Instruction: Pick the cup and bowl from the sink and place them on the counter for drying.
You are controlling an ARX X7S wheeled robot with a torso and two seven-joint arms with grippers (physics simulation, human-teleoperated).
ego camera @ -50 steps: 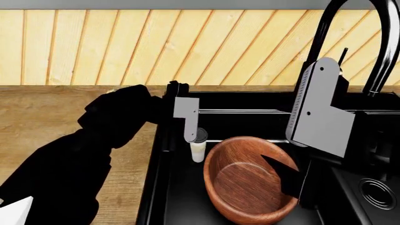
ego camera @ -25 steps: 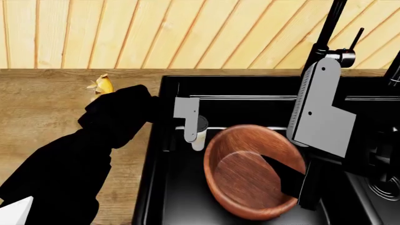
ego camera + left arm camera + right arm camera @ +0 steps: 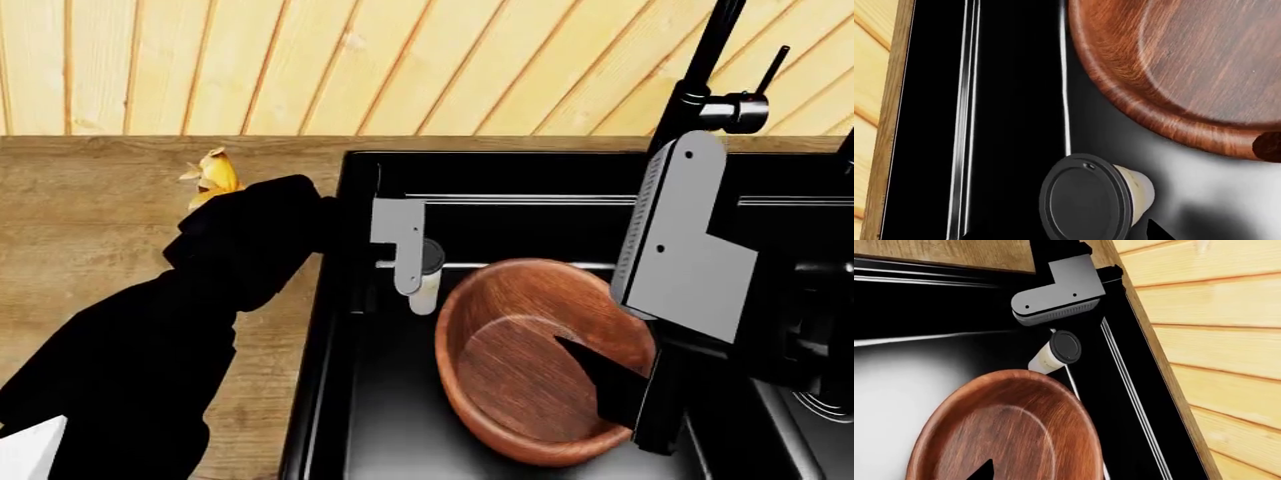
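The cup, small and white with a black lid, stands in the sink near its back left corner, just left of the bowl. My left gripper hangs over the cup, open, with a grey finger beside the lid. In the left wrist view the cup lies close below, and one dark fingertip shows beside it. The right gripper is open at the bowl's right rim, with a black finger inside. In the right wrist view I see the bowl and cup.
The wooden counter runs left of the sink, with a small yellow object near the plank wall. The black faucet rises behind the sink at the right. A second basin drain lies at the far right.
The view has dropped and shifted, so sink, cup and bowl sit higher in the picture. Both grippers are lower against them; the left finger now overlaps the cup's lid.
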